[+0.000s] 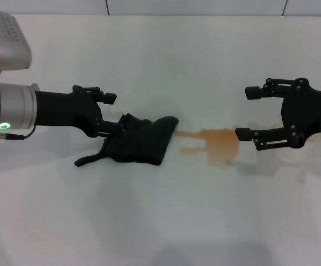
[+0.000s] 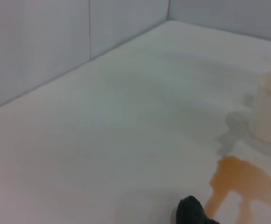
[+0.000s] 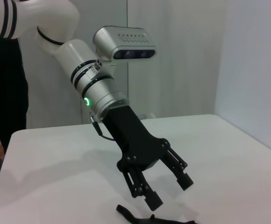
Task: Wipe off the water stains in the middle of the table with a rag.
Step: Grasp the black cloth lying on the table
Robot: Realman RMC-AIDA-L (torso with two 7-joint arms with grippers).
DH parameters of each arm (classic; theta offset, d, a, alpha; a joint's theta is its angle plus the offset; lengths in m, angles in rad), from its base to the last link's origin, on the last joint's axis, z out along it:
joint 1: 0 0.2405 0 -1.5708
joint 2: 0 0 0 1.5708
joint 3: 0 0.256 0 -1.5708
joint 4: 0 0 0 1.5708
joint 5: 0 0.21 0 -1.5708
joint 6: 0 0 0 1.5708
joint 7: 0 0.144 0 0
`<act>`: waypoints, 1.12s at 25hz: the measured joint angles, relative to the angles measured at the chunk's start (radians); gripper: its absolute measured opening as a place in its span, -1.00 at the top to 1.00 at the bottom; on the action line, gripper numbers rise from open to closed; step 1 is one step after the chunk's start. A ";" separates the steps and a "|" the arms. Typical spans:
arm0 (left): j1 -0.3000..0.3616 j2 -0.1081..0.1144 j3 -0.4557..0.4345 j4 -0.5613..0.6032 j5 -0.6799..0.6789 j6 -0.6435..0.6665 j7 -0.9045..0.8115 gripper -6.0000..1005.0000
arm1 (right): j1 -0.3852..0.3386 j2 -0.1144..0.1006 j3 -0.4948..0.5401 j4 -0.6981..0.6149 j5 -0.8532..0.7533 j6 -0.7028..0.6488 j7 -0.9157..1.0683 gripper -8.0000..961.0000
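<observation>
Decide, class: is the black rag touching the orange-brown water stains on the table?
Touching. In the head view, the rag's corner meets the thin tip of the water stains' streak, no white table between.

left tool [image 1: 112,115] open at rag [image 1: 140,139] | water stains [image 1: 218,144] beside | right tool [image 1: 249,113] open

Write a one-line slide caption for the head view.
Left gripper at the black rag beside the orange water stains; right gripper open opposite.

Black rumpled rag [image 1: 141,141] flat on white table [image 1: 160,221], corner just touching orange-brown water stains [image 1: 218,144], mid-table
</observation>
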 joint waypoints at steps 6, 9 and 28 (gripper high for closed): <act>-0.018 -0.006 0.046 0.023 0.033 0.004 -0.085 -0.74 | -0.002 0.000 -0.008 0.004 0.001 0.000 0.001 -0.75; -0.022 -0.006 0.072 0.041 0.039 0.007 -0.128 -0.74 | -0.004 0.000 -0.008 0.005 0.010 0.000 0.002 -0.75; -0.082 -0.008 0.102 0.140 0.272 0.113 -0.311 -0.74 | -0.020 0.000 -0.023 0.021 0.036 -0.006 0.002 -0.75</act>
